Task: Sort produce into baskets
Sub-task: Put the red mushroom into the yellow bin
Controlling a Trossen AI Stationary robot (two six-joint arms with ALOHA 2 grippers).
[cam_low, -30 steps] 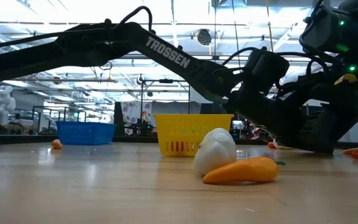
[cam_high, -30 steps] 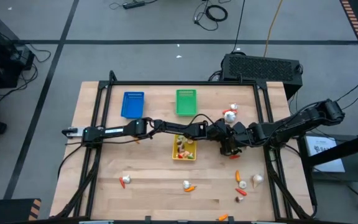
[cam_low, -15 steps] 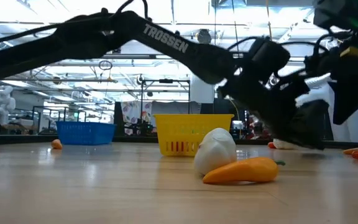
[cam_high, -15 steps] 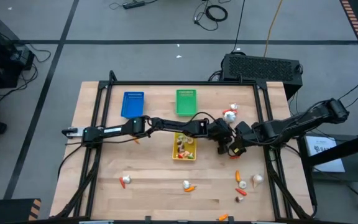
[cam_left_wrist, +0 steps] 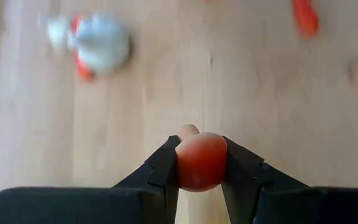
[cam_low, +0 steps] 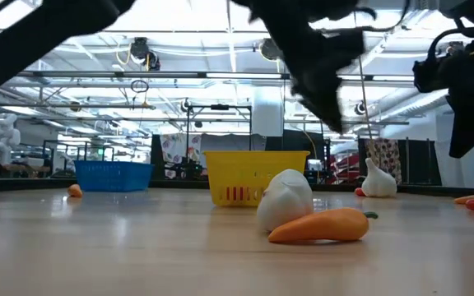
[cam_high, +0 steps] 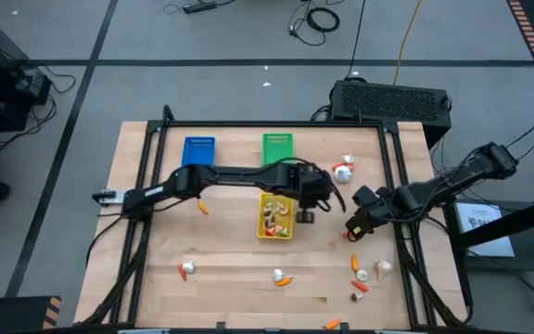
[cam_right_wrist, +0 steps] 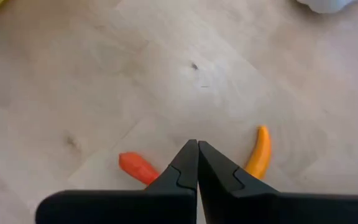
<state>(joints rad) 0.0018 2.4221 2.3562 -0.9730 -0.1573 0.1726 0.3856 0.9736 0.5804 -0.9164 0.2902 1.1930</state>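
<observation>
overhead view straight down; low view level across table [cam_low: 138,247]; wrist close-ups

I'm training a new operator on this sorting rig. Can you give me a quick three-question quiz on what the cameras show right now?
1. True or false: the right gripper holds a carrot.
2. What is the left gripper shut on? A) white bulb B) round red piece C) nothing
3. Which basket already holds produce: blue basket, green basket or yellow basket?

Key: 1. False, it is shut on nothing above the table. 2. B. 3. Yellow.
</observation>
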